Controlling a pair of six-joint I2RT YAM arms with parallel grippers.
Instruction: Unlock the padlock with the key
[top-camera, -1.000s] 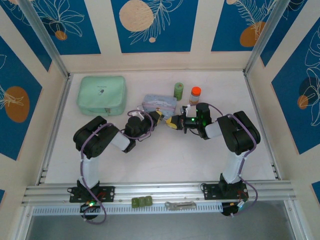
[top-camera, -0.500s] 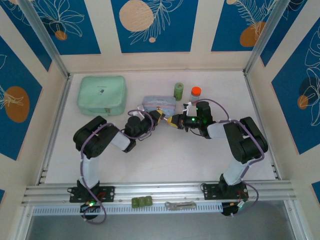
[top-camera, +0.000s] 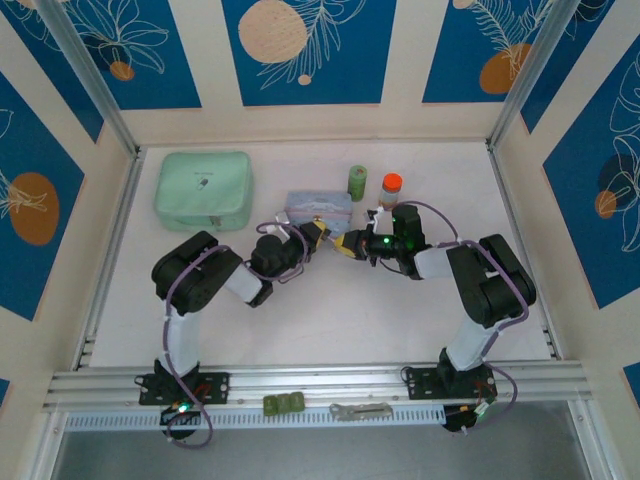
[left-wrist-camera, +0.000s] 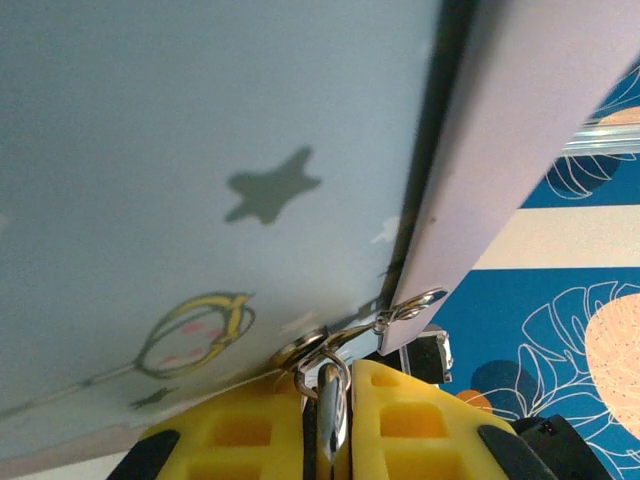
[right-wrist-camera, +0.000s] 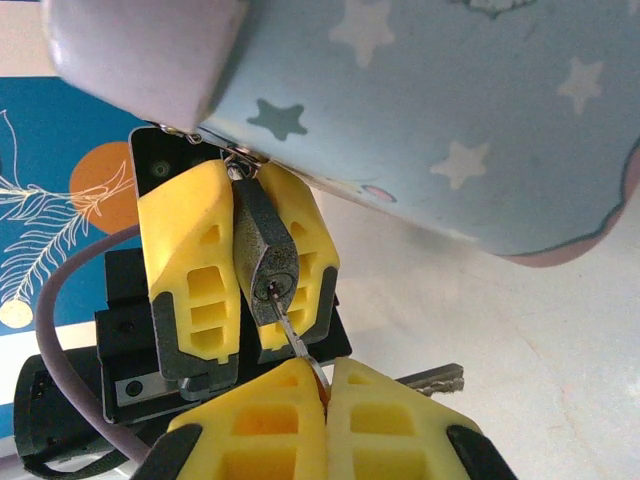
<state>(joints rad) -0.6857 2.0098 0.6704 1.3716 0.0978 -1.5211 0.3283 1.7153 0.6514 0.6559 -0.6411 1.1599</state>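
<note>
Padlock (right-wrist-camera: 265, 262) clamped between left gripper (left-wrist-camera: 328, 388) fingers, pale blue tin (right-wrist-camera: 450, 120) just beyond them, key (right-wrist-camera: 292, 335) pinched in closed right gripper (right-wrist-camera: 327, 385), tip touched keyhole.

On the white tabletop (top-camera: 330, 310), a mint green zip case (top-camera: 203, 190) lies at 10 o'clock. A star-printed pale blue tin (top-camera: 318, 204) sits near 12, with a small green cylinder (top-camera: 357, 182) and an orange-capped bottle (top-camera: 391, 186) toward 1.
</note>
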